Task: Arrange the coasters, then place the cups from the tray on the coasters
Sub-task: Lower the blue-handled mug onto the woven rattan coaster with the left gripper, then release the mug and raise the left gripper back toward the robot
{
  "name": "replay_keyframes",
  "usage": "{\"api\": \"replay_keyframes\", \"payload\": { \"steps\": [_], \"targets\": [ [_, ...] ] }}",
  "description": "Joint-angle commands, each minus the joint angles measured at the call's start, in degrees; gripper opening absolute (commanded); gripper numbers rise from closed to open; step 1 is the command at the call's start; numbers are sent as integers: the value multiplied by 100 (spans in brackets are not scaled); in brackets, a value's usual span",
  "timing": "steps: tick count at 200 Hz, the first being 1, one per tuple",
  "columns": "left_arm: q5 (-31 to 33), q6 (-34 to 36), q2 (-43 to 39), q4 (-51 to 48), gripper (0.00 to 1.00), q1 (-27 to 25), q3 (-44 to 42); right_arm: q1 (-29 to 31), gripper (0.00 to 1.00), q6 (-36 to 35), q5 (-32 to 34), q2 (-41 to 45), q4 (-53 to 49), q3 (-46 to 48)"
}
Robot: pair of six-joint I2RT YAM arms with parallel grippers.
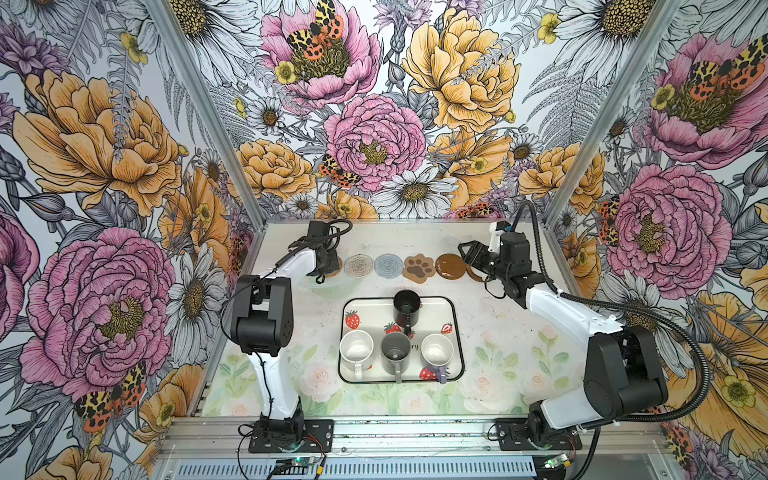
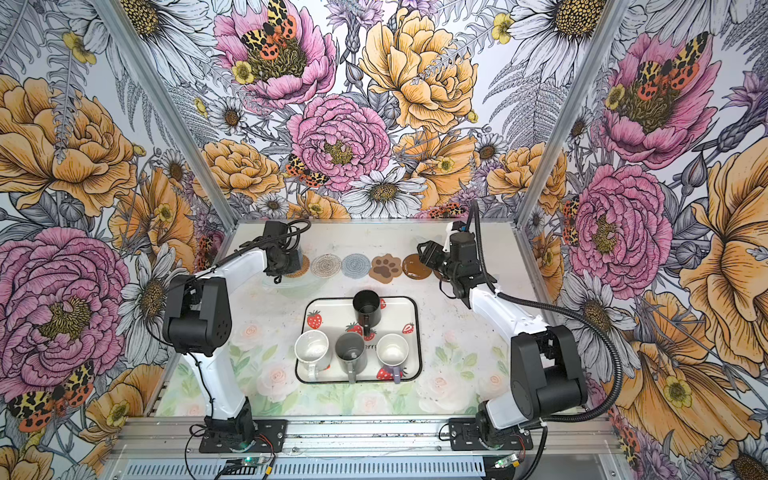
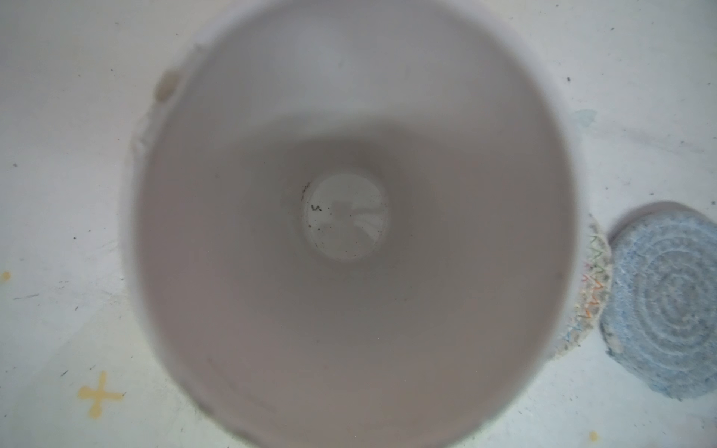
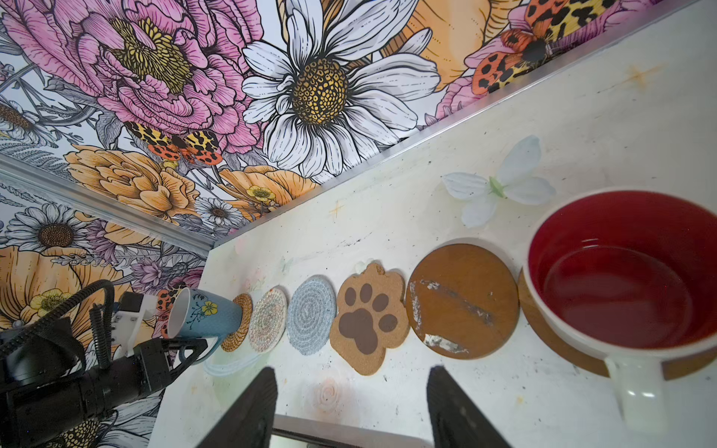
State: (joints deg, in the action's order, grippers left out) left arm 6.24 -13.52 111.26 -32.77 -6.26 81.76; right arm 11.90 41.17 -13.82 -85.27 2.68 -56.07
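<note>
- Left gripper (image 4: 190,349) gripped the tilted light-blue ceramic mug (image 4: 211,314), base on the round tan rattan coaster (image 4: 240,327).
- Right gripper (image 4: 352,374) gaped empty beside the white, red-lined mug (image 4: 620,279) on its glossy brown disc (image 4: 543,333).

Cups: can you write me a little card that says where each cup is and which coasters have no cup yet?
Cups on coasters: light blue cup on the tan rattan coaster; red-inside cup on a brown disc
Cups on the tray: black cup, white cup, grey cup, lavender cup
Bare coasters: whitish woven coaster, grey-blue woven coaster, paw-shaped coaster, other brown disc
Left tool: closed on the light blue cup's handle
Right tool: open, holding nothing
</note>
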Motion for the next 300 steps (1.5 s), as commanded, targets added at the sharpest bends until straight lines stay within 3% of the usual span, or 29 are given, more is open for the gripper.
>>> {"api": "replay_keyframes", "payload": {
  "steps": [1, 112, 233, 300],
  "targets": [
    [178, -114, 77, 44, 22, -52, 218, -34, 64, 41, -85, -37, 93, -178],
    [331, -149, -132, -88, 59, -111, 220, -32, 64, 45, -85, 13, 75, -158],
    [538, -175, -1664, -81, 68, -434, -136, 44, 64, 52, -104, 37, 49, -177],
    [809, -405, -2638, 563, 72, -1123, -817, 380, 65, -213, 207, 234, -561, -559]
  ]
}}
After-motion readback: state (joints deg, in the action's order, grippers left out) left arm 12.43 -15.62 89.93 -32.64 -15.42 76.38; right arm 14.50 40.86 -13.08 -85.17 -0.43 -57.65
